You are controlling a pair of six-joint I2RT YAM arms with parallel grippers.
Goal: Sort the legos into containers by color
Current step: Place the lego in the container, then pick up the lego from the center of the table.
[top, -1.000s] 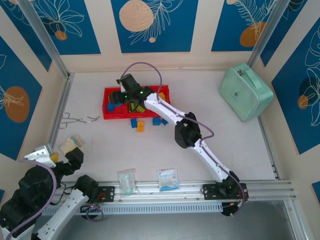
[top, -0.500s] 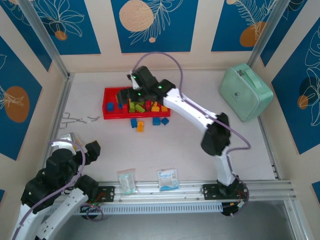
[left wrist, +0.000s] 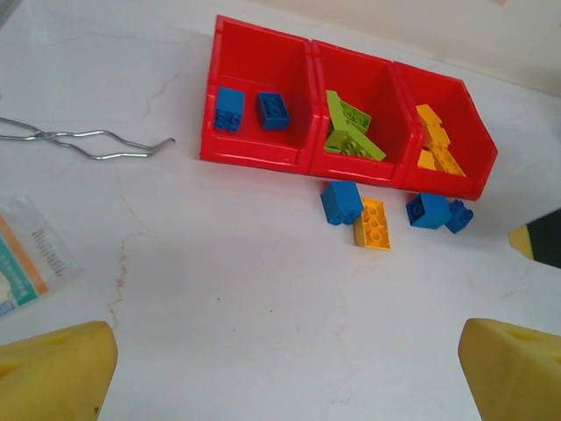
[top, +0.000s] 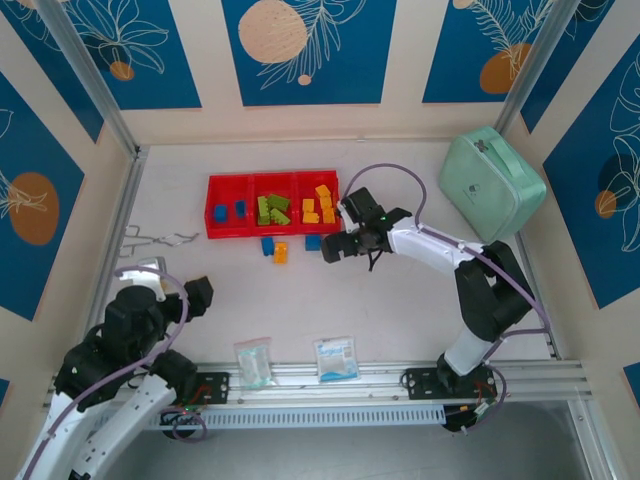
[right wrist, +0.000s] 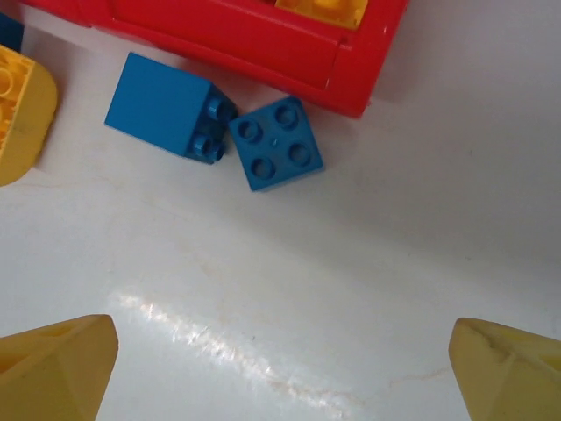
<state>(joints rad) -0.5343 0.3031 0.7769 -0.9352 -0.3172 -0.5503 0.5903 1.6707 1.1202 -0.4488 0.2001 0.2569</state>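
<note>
Red three-bin tray [left wrist: 254,156] holds sorted legos [left wrist: 351,132]; blue bricks [left wrist: 340,202] and a yellow brick [left wrist: 375,224] lie outside.

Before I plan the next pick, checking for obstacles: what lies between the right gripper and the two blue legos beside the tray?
Nothing: in the right wrist view, bare white table runs from the right gripper to the blue legos.

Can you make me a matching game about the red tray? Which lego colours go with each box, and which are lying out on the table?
Places:
1. left box
2. middle box
3. right box
4. table in front of the tray

Legos:
A. green legos
B. loose blue legos with one orange-yellow lego
C. two blue legos
D. orange-yellow legos

Pairs: 1-C, 2-A, 3-D, 4-B.
</note>
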